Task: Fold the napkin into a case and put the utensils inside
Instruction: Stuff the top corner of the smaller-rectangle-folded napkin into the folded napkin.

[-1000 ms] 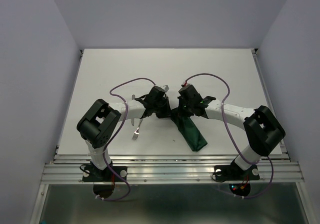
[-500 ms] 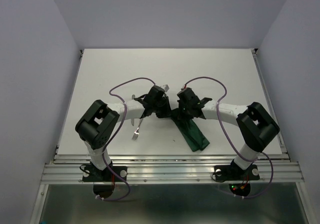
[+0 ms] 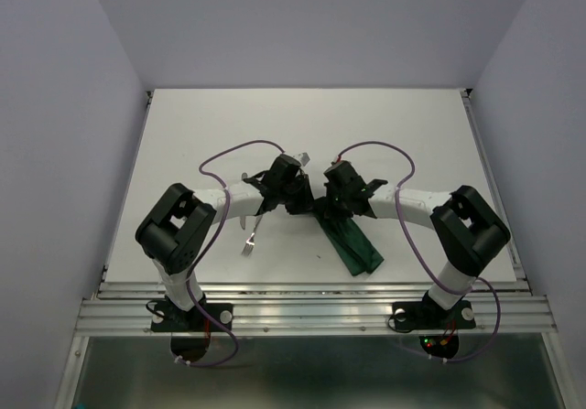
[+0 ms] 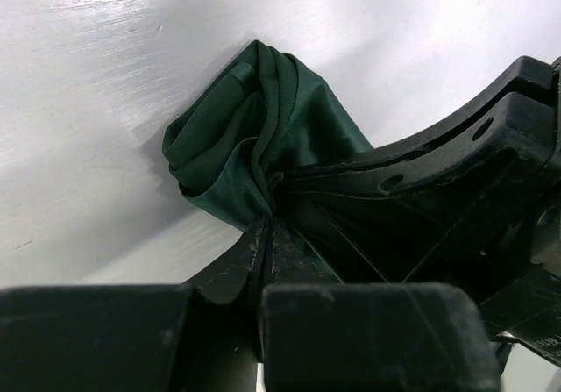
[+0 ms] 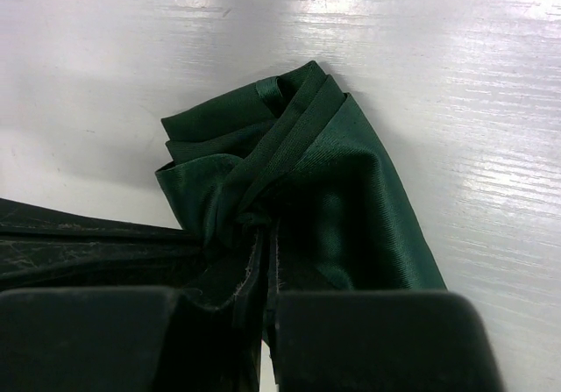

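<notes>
**Pinching the green napkin at its bunched end**

The dark green soft cloth napkin (image 3: 355, 247) lies as a narrow folded strip just right of centre in the top view. It slants toward the lower right, with its upper end gathered. The left gripper (image 4: 266, 224) and the right gripper (image 5: 266, 234) are both clenched on that gathered end. A slim silver fork (image 3: 249, 239) rests on the white table (image 3: 412, 125) at lower left, apart from the cloth.
</notes>
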Tool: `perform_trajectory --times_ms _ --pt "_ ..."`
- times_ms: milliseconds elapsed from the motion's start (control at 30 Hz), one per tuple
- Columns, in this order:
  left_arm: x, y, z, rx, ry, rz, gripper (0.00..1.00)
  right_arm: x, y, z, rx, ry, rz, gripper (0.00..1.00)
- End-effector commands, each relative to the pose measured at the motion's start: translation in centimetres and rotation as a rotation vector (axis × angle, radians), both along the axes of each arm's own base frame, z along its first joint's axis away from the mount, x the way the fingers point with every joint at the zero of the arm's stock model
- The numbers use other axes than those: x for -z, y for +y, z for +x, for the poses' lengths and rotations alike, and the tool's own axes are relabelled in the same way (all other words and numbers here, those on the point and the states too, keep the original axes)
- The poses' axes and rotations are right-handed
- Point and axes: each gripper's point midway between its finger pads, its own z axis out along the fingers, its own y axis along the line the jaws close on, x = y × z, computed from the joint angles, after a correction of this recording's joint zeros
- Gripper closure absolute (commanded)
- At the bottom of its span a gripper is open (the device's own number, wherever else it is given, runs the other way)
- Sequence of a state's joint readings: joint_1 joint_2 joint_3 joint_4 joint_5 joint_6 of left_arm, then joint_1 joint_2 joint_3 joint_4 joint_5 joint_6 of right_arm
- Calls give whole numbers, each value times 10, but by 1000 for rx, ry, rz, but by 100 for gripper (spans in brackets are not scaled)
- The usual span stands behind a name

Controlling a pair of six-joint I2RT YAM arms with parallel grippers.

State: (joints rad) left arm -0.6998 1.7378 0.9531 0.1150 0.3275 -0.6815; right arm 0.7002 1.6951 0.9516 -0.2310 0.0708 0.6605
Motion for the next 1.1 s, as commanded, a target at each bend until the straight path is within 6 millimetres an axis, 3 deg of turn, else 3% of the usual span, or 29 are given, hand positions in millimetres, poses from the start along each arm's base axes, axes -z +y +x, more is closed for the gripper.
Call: perform_trajectory --times_ms 0,300,467,667,733,800,867,1067 --pt "-24 -11 2 34 -37 -76 100 -6 12 5 -5 -22 64 99" --pt "-22 -13 -1 59 -34 -82 100 -29 41 11 -48 -47 207 99" --pt "-21 -14 -2 71 -31 -84 100 -29 43 10 -34 -48 236 99" --pt "-23 -15 -1 86 -43 -73 100 -45 41 17 27 -139 316 99" --pt "-22 -13 1 93 -55 -58 100 -43 40 18 28 -140 310 88" --pt "-21 -14 2 109 -63 -46 100 -39 43 16 8 -122 304 84" --pt "-18 -14 1 141 -66 -36 100 -47 43 16 2 -135 315 72" --pt "-14 -15 -1 189 -80 -30 100 -69 36 16 12 -196 322 66"
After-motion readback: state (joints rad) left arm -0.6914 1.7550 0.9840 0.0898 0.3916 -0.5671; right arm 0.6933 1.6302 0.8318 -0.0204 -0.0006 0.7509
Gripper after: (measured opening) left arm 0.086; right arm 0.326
